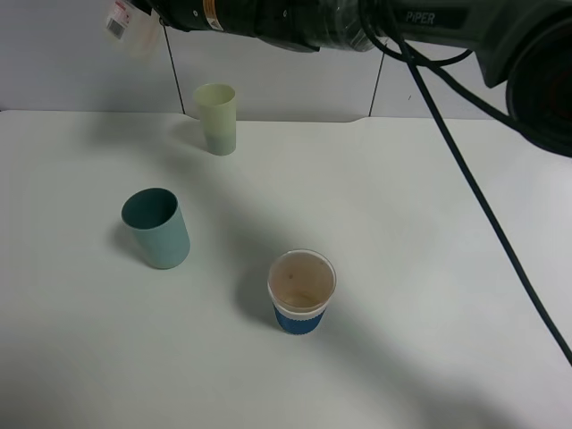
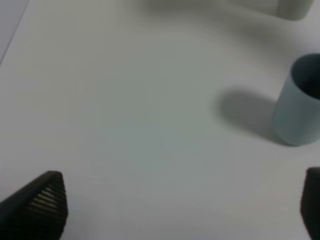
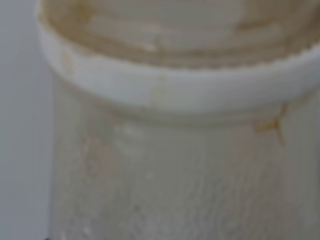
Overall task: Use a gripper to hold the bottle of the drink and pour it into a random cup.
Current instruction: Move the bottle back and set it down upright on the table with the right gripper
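Observation:
High at the far left, above the table, the bottle of the drink [image 1: 131, 29] hangs translucent with a white and red label, and my right gripper [image 1: 150, 12] is shut on it, its arm reaching across the top of the exterior view. The right wrist view is filled by the bottle [image 3: 175, 150], with its wide open neck and brown stains. On the table below stand a pale green cup [image 1: 216, 118], a teal cup [image 1: 156, 228] and a blue-and-white cup [image 1: 301, 290] that looks brownish inside. My left gripper [image 2: 175, 210] is open over bare table, near the teal cup [image 2: 297, 105].
The white table [image 1: 420, 232] runs back to a grey wall. A black cable [image 1: 483, 206] hangs from the right arm across the right side. The left arm does not show in the exterior view.

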Controlling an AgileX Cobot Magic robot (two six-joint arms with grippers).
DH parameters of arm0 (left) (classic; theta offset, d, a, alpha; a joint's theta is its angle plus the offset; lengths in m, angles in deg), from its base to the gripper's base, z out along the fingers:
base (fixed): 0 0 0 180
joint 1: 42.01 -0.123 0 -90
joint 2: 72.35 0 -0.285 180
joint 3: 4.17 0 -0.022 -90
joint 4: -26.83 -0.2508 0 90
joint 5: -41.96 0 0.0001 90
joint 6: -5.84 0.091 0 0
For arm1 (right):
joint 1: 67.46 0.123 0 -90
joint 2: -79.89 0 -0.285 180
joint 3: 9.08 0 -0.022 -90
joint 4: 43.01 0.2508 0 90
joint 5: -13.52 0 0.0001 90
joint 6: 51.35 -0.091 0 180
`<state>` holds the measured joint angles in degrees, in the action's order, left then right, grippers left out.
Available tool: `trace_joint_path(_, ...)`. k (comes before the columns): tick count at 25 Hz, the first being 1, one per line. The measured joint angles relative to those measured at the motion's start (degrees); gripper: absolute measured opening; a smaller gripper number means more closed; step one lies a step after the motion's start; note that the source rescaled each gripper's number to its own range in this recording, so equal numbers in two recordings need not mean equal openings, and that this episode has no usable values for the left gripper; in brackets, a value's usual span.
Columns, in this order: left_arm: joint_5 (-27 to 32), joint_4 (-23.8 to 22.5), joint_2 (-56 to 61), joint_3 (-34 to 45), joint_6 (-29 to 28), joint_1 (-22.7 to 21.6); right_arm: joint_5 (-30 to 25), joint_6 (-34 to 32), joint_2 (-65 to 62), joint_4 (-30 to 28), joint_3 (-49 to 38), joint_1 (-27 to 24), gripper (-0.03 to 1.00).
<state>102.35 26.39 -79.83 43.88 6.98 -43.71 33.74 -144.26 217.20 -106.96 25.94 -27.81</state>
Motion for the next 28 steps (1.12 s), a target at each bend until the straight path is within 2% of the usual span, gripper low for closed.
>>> trace_joint_path(3, 0.0, 0.0, 0.0, 0.0, 0.0, 0.0, -2.0, 0.7, -1.3, -4.7, 0.0, 0.0, 0.01)
trace_joint_path(6, 0.0, 0.0, 0.0, 0.0, 0.0, 0.0, -2.9, 3.6, -2.6, -5.6, 0.0, 0.0, 0.01)
trace_joint_path(11, 0.0, 0.0, 0.0, 0.0, 0.0, 0.0, -6.7, 17.0, -4.6, -2.4, 0.0, 0.0, 0.01)
trace_joint_path(15, 0.0, 0.0, 0.0, 0.0, 0.0, 0.0, -14.9, 33.8, -6.2, 6.3, 0.0, 0.0, 0.01)
trace_joint_path(20, 0.0, 0.0, 0.0, 0.0, 0.0, 0.0, -29.2, 56.7, -7.7, 22.9, 0.0, 0.0, 0.01)
trace_joint_path(23, 0.0, 0.0, 0.0, 0.0, 0.1, 0.0, -35.8, 65.3, -7.9, 29.8, 0.0, 0.0, 0.01)
trace_joint_path(28, 0.0, 0.0, 0.0, 0.0, 0.1, 0.0, -40.8, 70.3, -7.9, 34.9, 0.0, -0.4, 0.01)
